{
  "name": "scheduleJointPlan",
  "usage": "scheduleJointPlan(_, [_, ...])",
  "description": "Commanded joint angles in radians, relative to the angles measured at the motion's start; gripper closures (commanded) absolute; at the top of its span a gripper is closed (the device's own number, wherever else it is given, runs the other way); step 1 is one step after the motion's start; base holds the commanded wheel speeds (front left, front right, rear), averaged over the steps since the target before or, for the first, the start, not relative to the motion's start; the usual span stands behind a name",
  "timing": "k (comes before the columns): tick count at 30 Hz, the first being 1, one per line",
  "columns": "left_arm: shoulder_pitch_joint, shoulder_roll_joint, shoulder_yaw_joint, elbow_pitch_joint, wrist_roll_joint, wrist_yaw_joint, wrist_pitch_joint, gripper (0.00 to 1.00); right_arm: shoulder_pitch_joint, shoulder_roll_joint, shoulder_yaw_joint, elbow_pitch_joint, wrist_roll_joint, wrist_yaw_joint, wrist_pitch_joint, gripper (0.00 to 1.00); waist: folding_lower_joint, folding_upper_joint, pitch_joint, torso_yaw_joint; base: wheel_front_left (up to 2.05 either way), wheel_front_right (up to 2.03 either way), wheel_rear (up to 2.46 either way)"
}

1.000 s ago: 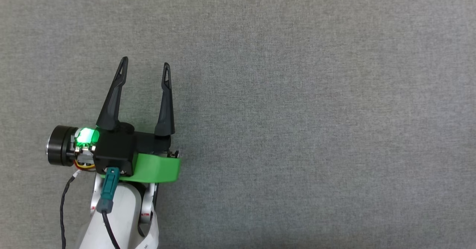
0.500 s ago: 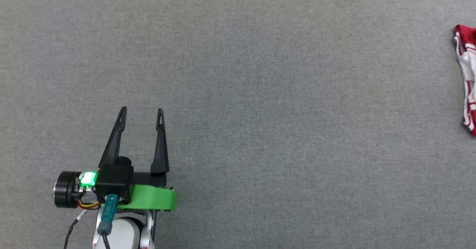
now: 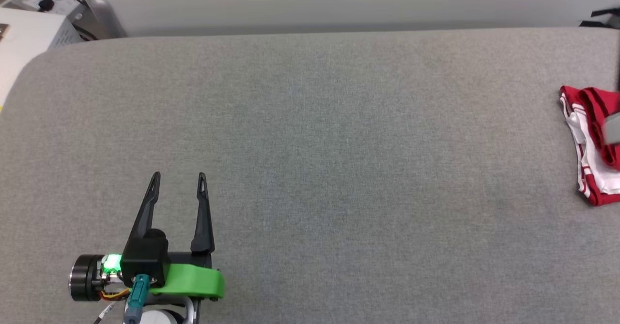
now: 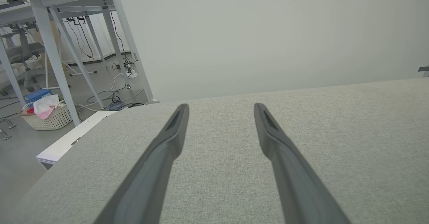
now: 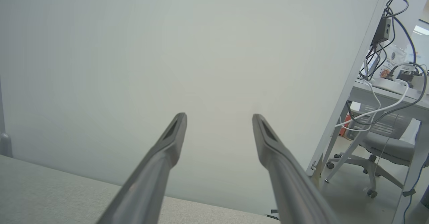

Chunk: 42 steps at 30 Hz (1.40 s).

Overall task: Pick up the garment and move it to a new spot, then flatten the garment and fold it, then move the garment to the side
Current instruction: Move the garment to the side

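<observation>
Rightward, the garment (image 3: 590,169) lies folded at the far right of the grey surface (image 3: 339,120), cut by the frame. Left gripper (image 3: 178,175) and right gripper (image 5: 218,115) stand wide apart, empty. Risk: a pinch catching one layer only, so the garment trails and twists.

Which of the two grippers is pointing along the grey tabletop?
The left gripper: its wrist view shows grey tabletop between its fingers, whereas the right gripper frames the white wall past the edge.

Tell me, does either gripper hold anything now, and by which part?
Nothing is held. The left gripper and the right gripper are both open, nothing between their fingers. The garment lies folded on the grey table.
</observation>
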Motion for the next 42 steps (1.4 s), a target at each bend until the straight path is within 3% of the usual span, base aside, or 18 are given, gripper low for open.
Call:
scheduleJointPlan(1, [0.013,-0.004,0.006,0.006,-0.003,-0.005,-0.006,0.0,0.043,0.032,0.003,-0.032,-0.023,-0.001,-0.005,0.0,0.0001,0.0,-0.032,0.012,0.0,0.0,0.0])
scheduleJointPlan(6, [0.035,-0.015,0.022,0.027,-0.002,-0.017,-0.006,0.0,0.228,0.181,0.029,-0.127,-0.05,-0.001,-0.005,0.0,0.0001,0.0,-0.076,0.019,0.0,0.0,0.0])
scheduleJointPlan(12, [0.066,-0.023,0.037,0.034,-0.001,-0.022,-0.006,0.0,0.372,0.251,0.035,-0.156,-0.053,-0.001,-0.005,0.0,0.0001,0.0,-0.11,0.011,0.0,0.0,0.0])
scheduleJointPlan(27, [0.133,-0.04,0.054,0.043,-0.006,-0.054,-0.006,0.0,0.634,0.341,-0.003,-0.244,-0.076,-0.001,-0.005,0.0,0.0001,0.0,-0.186,0.023,0.0,0.0,0.0])
scheduleJointPlan(42, [0.162,-0.054,0.063,0.051,-0.004,-0.077,-0.006,0.0,0.704,0.365,0.028,-0.245,-0.066,-0.001,-0.005,0.0,0.0001,0.0,-0.206,0.029,0.0,0.0,0.0])
